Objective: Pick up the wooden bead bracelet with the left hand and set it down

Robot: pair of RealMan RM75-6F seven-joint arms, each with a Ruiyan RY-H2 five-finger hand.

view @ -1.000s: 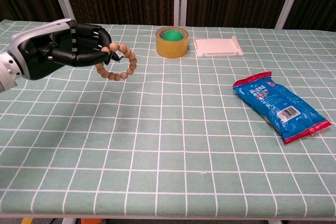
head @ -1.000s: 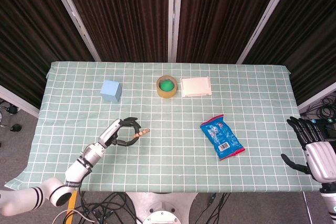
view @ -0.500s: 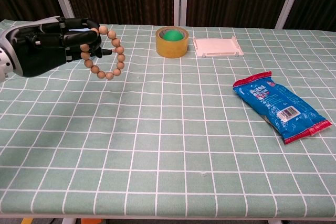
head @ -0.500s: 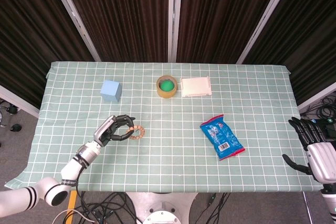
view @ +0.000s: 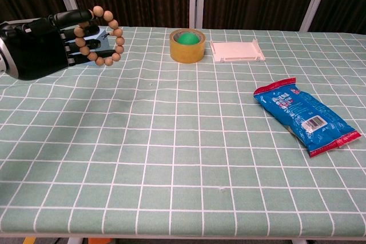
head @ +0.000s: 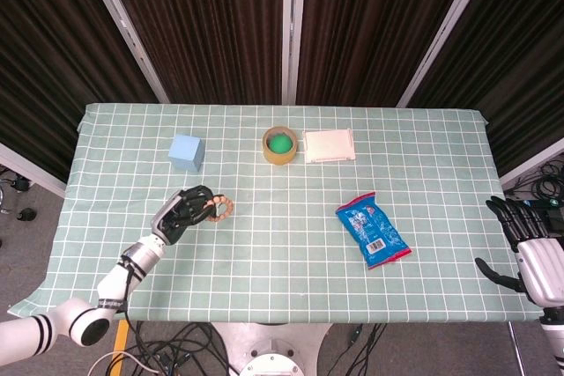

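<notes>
Currently, the left hand [view: 37, 47] grips the wooden bead bracelet [view: 102, 36], holding it raised above the table's [head: 282, 253] left portion, near the blue cube [head: 187, 152]. The right hand [head: 536, 253] hovers off the table's right edge, released, fingers spread.

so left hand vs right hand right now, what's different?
Load: the left hand grips the wooden bead bracelet; the right hand holds nothing.
Fingers: the left hand's are curled around the beads, the right hand's are spread apart.
Position: the left hand is over the table's left half, near the blue cube; the right hand hangs off the table's right edge.
Shared: both have dark fingers.
</notes>
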